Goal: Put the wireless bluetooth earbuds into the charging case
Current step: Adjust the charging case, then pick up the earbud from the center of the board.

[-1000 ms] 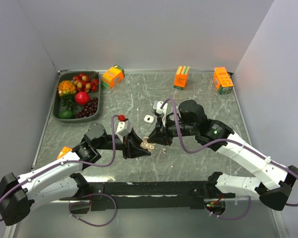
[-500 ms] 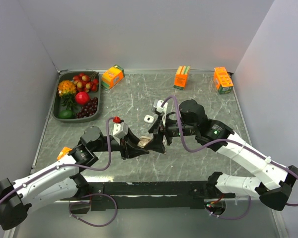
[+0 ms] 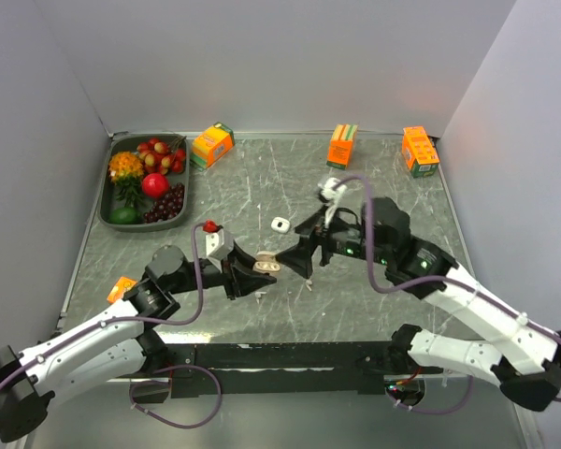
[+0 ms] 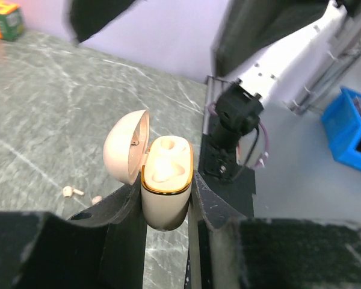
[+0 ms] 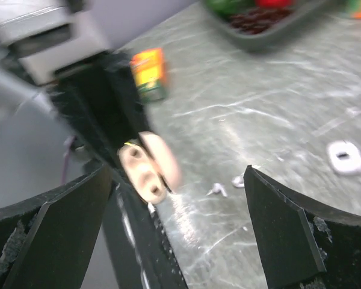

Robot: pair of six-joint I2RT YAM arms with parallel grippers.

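At centre frame, my left gripper (image 4: 166,208) clamps the open charging case (image 4: 166,171); the earbuds (image 5: 217,190) lie beneath my spread right gripper (image 3: 304,257).

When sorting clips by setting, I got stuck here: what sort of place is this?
Probably a robot test bench: plain walls box in the table, two arms are mounted at its near edge, and orange cartons stand like props.
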